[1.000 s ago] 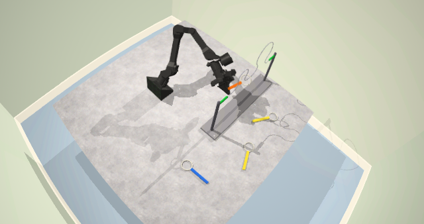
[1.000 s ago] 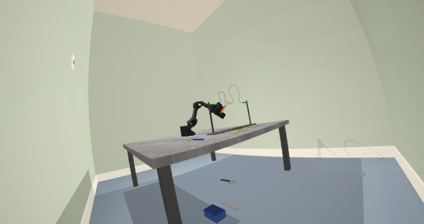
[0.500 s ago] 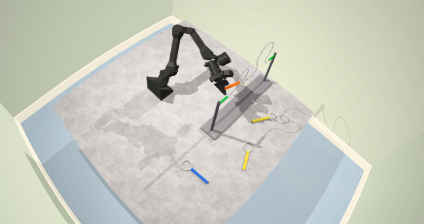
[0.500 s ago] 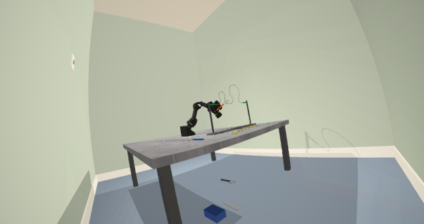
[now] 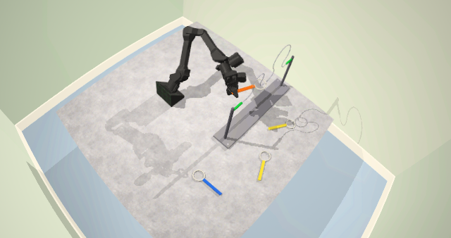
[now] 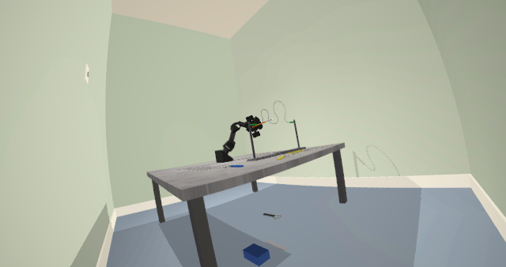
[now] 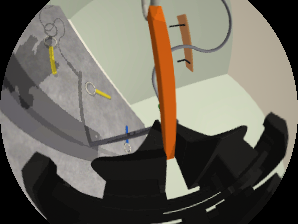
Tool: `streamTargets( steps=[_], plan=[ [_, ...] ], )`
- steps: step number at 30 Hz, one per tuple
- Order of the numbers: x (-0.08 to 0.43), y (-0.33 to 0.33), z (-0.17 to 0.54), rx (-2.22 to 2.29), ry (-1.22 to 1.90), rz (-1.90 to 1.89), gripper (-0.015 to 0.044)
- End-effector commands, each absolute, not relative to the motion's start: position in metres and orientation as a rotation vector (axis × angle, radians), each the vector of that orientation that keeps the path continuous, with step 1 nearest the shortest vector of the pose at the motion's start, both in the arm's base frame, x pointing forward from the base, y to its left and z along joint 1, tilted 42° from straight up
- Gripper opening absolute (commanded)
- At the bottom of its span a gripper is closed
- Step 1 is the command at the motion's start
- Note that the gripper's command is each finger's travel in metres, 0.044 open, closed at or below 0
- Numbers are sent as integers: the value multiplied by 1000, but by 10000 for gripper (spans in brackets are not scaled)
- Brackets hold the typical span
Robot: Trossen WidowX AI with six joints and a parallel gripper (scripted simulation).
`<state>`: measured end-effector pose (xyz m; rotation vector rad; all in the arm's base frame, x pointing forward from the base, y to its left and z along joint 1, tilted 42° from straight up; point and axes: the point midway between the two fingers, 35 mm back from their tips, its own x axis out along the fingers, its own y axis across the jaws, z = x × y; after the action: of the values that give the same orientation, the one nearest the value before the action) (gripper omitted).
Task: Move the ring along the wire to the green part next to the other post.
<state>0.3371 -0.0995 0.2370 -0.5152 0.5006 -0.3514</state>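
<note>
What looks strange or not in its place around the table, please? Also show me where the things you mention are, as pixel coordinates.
Under the table (image 6: 221, 188), a blue box (image 6: 256, 255) and a dark-handled tool (image 6: 272, 216) lie on the floor, an odd place for such things. I see no spill or clear damage.

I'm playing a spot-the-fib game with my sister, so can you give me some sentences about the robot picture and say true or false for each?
1. The gripper is holding the orange handle. True.
2. The ring on the orange handle is hanging at a green part of the wire. False: the ring is out by the grey wire between the two posts.
3. Two rings with yellow handles lie on the table. True.
4. The blue handle is standing up on its end. False: it lies flat on the table.
5. The dark blue box is on the floor. True.
</note>
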Motion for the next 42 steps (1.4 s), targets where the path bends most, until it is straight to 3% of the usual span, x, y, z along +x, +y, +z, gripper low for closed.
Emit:
streamTargets(
  steps=[1,24,42],
  plan=[
    [334,-113,247,-621,501,-382,-150],
    [325,-156,301,-1039,503,-480,-150],
    [325,-157,310,-959,506,-463,-150]
  ],
)
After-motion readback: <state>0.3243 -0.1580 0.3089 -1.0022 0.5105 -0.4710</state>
